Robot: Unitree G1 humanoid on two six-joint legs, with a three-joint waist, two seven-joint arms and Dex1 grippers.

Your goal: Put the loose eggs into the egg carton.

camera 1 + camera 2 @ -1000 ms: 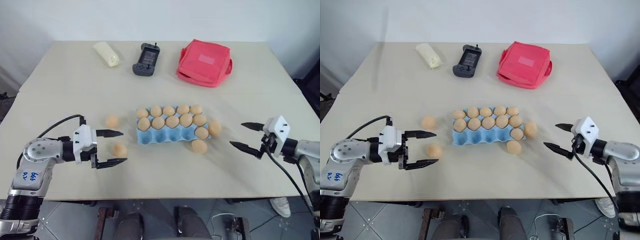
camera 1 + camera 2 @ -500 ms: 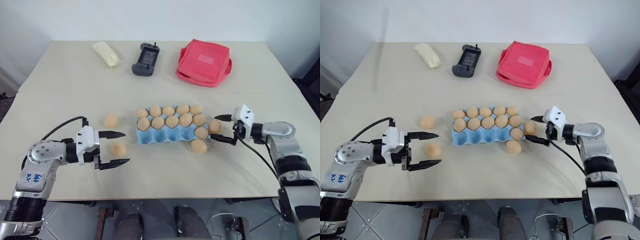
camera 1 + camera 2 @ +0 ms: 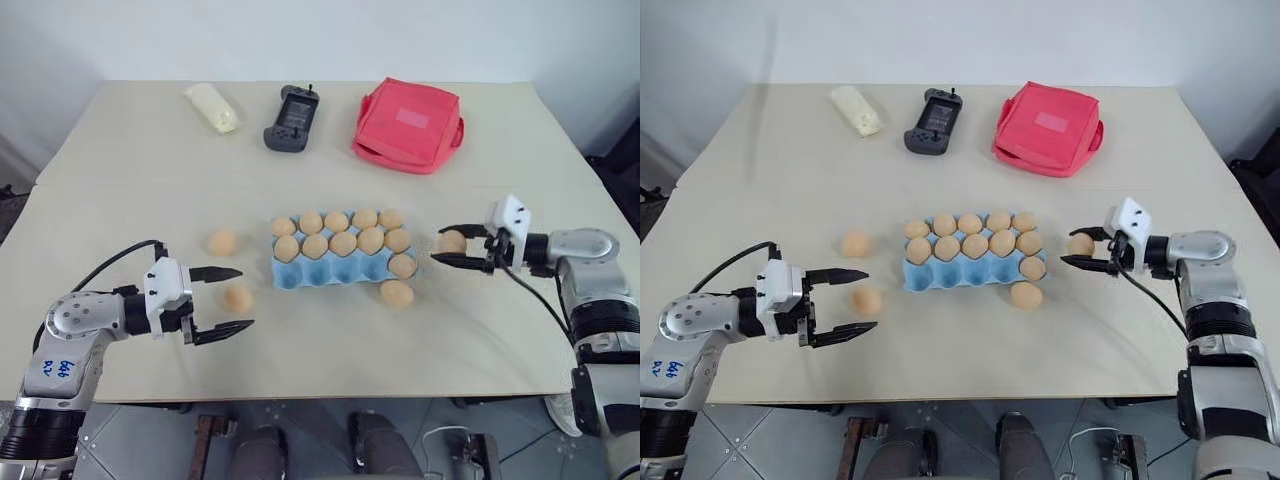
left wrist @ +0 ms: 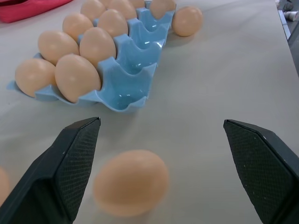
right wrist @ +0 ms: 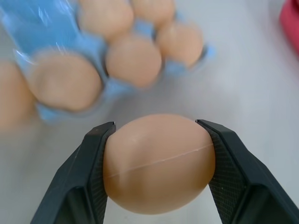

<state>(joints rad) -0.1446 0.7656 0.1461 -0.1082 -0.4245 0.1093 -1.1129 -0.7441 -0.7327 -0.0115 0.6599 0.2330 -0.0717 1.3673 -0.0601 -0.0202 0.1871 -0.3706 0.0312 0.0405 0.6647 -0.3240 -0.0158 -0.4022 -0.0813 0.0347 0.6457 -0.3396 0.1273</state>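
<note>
Both eye views look forward and down from the head over the whole table (image 3: 120,150), side by side, sharing nearly the same scene with a slight sideways offset. The left wrist view sits low and close, looking along its fingers (image 4: 74,163) at the carton (image 4: 135,70). The right wrist view is closer still, facing the same carton from its other end.

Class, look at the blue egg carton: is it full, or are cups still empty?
Not full. The egg carton shows empty blue cups along its near row, holding one egg.
</note>
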